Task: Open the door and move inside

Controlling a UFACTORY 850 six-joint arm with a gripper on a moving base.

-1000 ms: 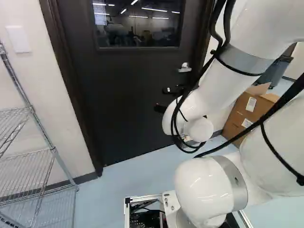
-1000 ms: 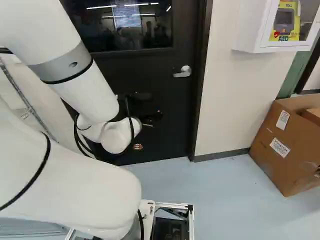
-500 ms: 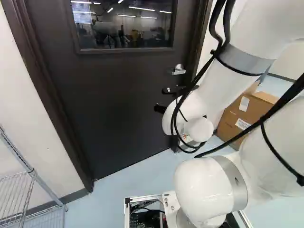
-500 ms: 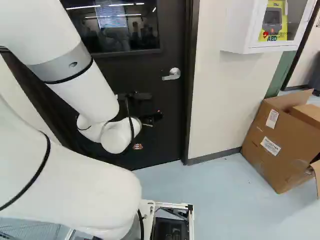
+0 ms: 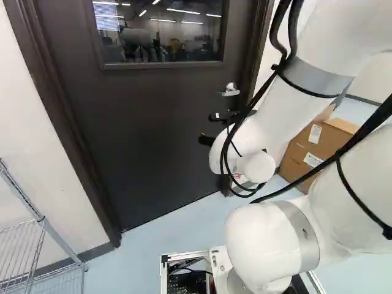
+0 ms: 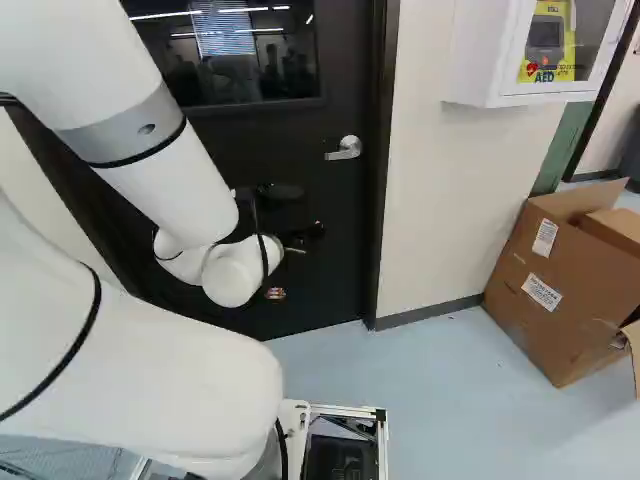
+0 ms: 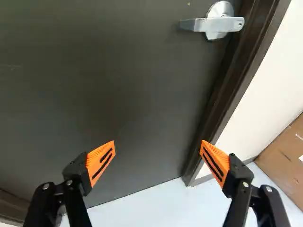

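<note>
Metal handle (image 7: 208, 24), ahead of the tool (image 5: 208, 128), apart.

The door (image 5: 153, 135) stood ahead of the arm (image 5: 269, 242), in the upper middle of the left base view, its window (image 5: 162, 37) at the top, its handle (image 6: 345, 148) near its right edge. The rack (image 5: 40, 219) stood at that view's lower left. In the right base view, the cabinet (image 6: 475, 60) hung upper right on the wall (image 6: 440, 200); the box (image 6: 570, 290) sat below, on the floor (image 6: 430, 400).
</note>
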